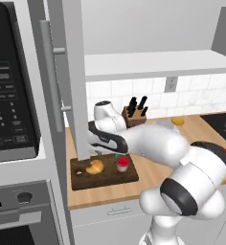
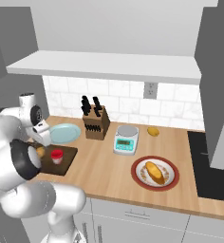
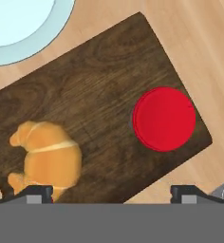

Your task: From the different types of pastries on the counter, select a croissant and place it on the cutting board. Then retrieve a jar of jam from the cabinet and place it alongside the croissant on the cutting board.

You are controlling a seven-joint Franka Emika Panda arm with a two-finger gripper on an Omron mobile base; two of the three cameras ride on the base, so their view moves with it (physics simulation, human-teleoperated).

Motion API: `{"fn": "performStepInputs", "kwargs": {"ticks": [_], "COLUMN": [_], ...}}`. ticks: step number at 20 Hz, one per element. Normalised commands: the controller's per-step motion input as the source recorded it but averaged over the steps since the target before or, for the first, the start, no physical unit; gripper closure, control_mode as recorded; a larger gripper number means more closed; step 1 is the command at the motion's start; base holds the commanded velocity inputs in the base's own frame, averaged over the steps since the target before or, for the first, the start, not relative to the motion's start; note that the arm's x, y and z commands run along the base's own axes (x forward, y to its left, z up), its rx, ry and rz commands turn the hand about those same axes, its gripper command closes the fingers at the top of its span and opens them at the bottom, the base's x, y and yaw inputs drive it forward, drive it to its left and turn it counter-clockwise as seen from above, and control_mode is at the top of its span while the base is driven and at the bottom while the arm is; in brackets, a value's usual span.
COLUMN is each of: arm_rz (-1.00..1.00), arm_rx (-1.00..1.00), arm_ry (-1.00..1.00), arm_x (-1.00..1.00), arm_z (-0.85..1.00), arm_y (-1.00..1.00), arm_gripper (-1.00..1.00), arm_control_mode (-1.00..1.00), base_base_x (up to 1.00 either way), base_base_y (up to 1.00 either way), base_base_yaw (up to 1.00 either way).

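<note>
The tool [image 3: 111, 192] hangs above the board [image 3: 99, 95] with its two dark tips spread wide and nothing between them, so it is released. In the hand view the jar [image 3: 164, 118], seen from above as a red lid, stands on the board right of centre, near the board's lower right edge. The croissant [image 3: 47, 159] lies at the lower left of that frame, also on the board, well apart from the jar.

In the left base view the board sits at centre left on the bench [image 1: 191, 136], just below the open cabinet door [image 1: 74, 76]. In the right base view, the knife block [image 2: 96, 122], scale [image 2: 126, 139] and red-rimmed plate [image 2: 155, 173] spread rightward.
</note>
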Motion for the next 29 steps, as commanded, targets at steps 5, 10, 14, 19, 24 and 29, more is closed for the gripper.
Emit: {"fn": "performStepInputs", "kwargs": {"ticks": [5,10,14,19,24,29], "arm_rz": [0.13,0.12,0.07,0.09,0.11,0.08], "arm_rx": [0.00,0.00,0.00,0.00,0.00,0.00], "arm_ry": [-0.02,-0.13,-0.28,-0.26,-0.25,-0.24], "arm_x": [-0.96,-1.00,-1.00,-1.00,-1.00,-1.00], "arm_z": [0.15,0.33,0.64,0.52,0.42,0.31], "arm_y": [-0.14,0.02,0.00,-0.08,-0.45,-0.86], "arm_gripper": [-1.00,-1.00,-1.00,-1.00,-1.00,-1.00], "arm_control_mode": [-1.00,-1.00,-1.00,-1.00,-1.00,-1.00], "base_base_x": [0.00,0.00,0.00,0.00,0.00,0.00], "base_base_y": [0.00,0.00,0.00,0.00,0.00,0.00], "base_base_yaw": [0.00,0.00,0.00,0.00,0.00,0.00]}}
